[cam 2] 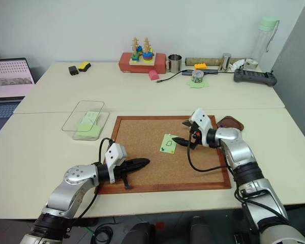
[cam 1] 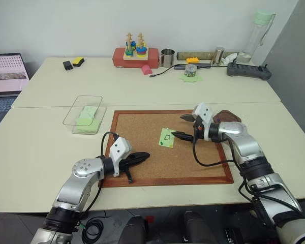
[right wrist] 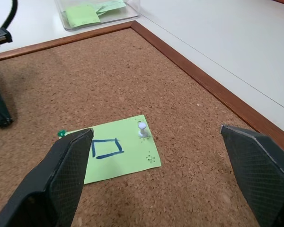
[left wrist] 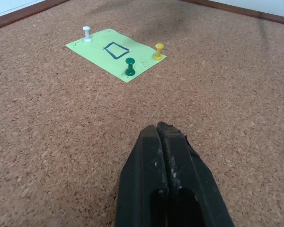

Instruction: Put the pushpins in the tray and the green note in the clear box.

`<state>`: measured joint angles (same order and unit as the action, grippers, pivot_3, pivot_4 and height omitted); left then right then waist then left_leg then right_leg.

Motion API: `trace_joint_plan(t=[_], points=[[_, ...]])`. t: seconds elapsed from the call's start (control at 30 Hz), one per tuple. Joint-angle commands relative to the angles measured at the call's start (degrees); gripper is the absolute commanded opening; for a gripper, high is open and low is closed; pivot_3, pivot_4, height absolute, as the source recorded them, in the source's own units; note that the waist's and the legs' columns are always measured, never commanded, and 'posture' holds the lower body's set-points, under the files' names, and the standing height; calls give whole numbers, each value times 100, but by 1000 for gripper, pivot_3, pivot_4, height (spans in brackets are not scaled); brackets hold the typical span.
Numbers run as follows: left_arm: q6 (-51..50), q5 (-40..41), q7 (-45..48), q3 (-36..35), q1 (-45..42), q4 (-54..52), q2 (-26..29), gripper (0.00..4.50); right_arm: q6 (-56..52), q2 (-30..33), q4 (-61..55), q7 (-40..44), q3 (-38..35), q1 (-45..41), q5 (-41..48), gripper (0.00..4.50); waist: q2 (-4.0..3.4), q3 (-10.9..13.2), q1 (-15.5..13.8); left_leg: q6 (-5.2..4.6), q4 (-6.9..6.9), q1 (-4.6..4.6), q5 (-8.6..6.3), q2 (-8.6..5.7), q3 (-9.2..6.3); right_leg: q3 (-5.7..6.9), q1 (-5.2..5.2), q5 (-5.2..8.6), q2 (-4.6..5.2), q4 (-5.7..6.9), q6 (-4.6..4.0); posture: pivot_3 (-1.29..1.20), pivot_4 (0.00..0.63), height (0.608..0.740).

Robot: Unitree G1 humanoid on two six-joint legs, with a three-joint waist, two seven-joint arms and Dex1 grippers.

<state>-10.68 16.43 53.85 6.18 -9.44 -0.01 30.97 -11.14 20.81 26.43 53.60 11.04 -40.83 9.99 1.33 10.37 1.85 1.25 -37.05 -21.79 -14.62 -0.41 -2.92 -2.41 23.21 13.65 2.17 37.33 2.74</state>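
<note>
The green note [cam 1: 167, 138], with a dark outlined shape drawn on it, lies on the corkboard [cam 1: 142, 173]. Three pushpins stand in it: a white one [left wrist: 87, 34], a yellow one [left wrist: 158, 51] and a green one [left wrist: 129, 67]. My right gripper [cam 1: 179, 126] is open just right of the note, its fingers to either side of the note's white-pin corner [right wrist: 141, 130]. My left gripper [cam 1: 145, 155] is shut and empty, low over the cork and pointing at the note from the near left. The tray [cam 1: 230, 116] sits behind my right wrist. The clear box [cam 1: 84, 114] stands left of the board.
Pale-green papers [cam 1: 86, 118] lie in the clear box. A laptop [cam 1: 5, 81] is at the far left. Along the back of the table are a red block with ring stackers [cam 1: 134, 55], a metal cup [cam 1: 167, 57], a bottle [cam 1: 259, 35] and a black device [cam 1: 249, 70].
</note>
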Motion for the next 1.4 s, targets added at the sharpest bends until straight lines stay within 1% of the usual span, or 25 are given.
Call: trace_joint_plan(t=[0.03, 0.3, 0.37, 0.43, 0.53, 0.73, 0.8, 0.93, 1.0, 1.07, 1.4], points=[[-74, -110, -78, 6, 176, 1, 35, 47, 456, -215, 514, -44, -13, -319, -178, 4500, -1, 0, 2, 0, 0, 0, 0, 0, 0, 0, 0, 0, 0, 1, 0, 0, 150, 740], [-146, -110, -176, -2, 335, -193, 61, 47, 962, -568, 1405, -120, 29, -648, -494, 4500, -2, -1, 12, 0, 4, 5, 0, 0, -3, 1, 2, 0, 0, 14, -1, 0, 150, 740], [-161, -106, -207, -6, 355, -220, 62, 0, 1074, -654, 1623, -171, 2, -729, -558, 4141, -2, -1, 13, 0, 3, 5, 0, 0, -3, -1, 6, 0, 0, 23, -1, 0, 150, 740], [-180, -105, -233, -2, 394, -264, 66, 0, 1195, -729, 1798, -238, 11, -789, -630, 3920, -2, -1, 16, 0, 3, 6, 0, 0, -3, -1, 6, 1, 0, 27, -1, 0, 150, 740], [-208, -100, -261, -2, 438, -311, 66, 0, 1333, -824, 1955, -293, -13, -838, -691, 3200, -2, -1, 28, 0, 4, 10, 0, 0, -3, -1, 6, 2, 0, 32, -4, 0, 150, 740], [-246, -106, -297, 1, 468, -336, 75, 0, 1500, -924, 2105, -352, -19, -843, -775, 2002, -2, 0, 49, 1, 5, 10, -1, 0, -10, -1, 8, 4, 0, 35, -5, 0, 150, 740], [-261, -109, -298, 6, 467, -342, 73, 0, 1516, -932, 2111, -352, -24, -826, -780, 1686, -2, 0, 51, 1, 5, 11, -1, 0, -12, -1, 8, 4, 0, 35, -6, 0, 150, 740], [-269, -115, -297, 16, 461, -329, 65, 0, 1513, -912, 2066, -292, -13, -750, -810, 795, -2, 0, 53, 1, 5, 11, -1, 0, -12, -1, 8, 4, 0, 35, -6, 0, 150, 740], [-268, -120, -297, 20, 460, -319, 64, 0, 1508, -911, 2048, -262, -28, -731, -820, 497, -2, -1, 53, 1, 5, 11, -1, 0, -12, -1, 8, 4, 0, 35, -6, 0, 150, 740], [-272, -126, -299, 24, 456, -305, 63, 0, 1521, -901, 2004, -198, -19, -698, -838, 10, -2, -1, 54, 1, 5, 12, -1, 0, -12, -1, 8, 4, 0, 36, -6, 0, 150, 740], [-297, -158, -286, 30, 497, -279, 110, 0, 1321, -884, 1494, -47, -188, -623, -602, 10, -2, 0, 53, 1, 6, 12, -1, 0, -14, 0, 8, 5, 0, 38, -7, 0, 150, 740]])
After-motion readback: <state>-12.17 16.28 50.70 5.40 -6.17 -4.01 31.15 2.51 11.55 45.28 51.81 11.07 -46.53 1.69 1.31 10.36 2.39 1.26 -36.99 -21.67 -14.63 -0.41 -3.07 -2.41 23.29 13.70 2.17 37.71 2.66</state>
